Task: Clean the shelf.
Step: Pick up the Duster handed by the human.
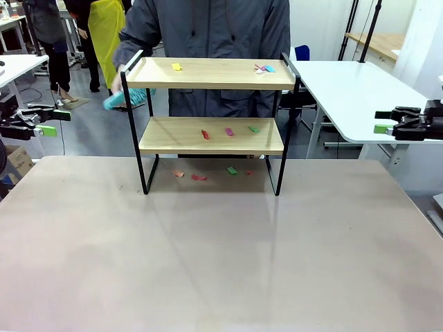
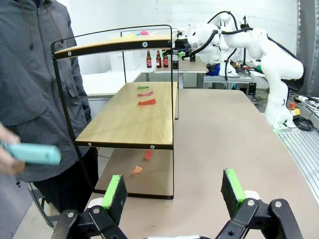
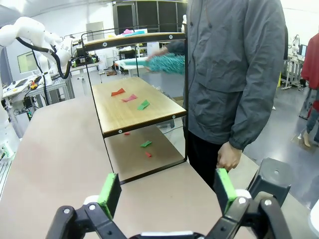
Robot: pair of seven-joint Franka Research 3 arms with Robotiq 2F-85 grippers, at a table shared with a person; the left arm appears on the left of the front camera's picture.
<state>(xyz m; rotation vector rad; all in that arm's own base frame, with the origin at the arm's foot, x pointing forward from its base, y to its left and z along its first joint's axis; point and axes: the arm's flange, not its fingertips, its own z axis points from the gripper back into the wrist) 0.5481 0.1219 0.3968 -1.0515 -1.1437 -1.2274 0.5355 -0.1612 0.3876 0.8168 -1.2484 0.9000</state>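
The shelf (image 1: 211,145) stands at the table's far middle, two light wooden boards on thin black legs. Small coloured paper scraps (image 1: 229,131) lie on both boards and on the table beneath. Behind the shelf a person in a grey jacket holds a teal duster (image 1: 121,100) by the shelf's left end. My left gripper (image 1: 55,122) hovers open off the table's far left, my right gripper (image 1: 383,121) open off the far right. Each is well away from the shelf. The left wrist view looks at the shelf (image 2: 134,119) end-on past the open left gripper (image 2: 174,191). From the other end, the shelf (image 3: 134,112) and fluffy duster (image 3: 167,63) show beyond the open right gripper (image 3: 167,191).
The near half of the beige table (image 1: 221,256) is bare. A white side table (image 1: 346,90) stands at the far right. The person's free hand (image 3: 229,159) hangs by the table's far edge. Other people stand in the far left background.
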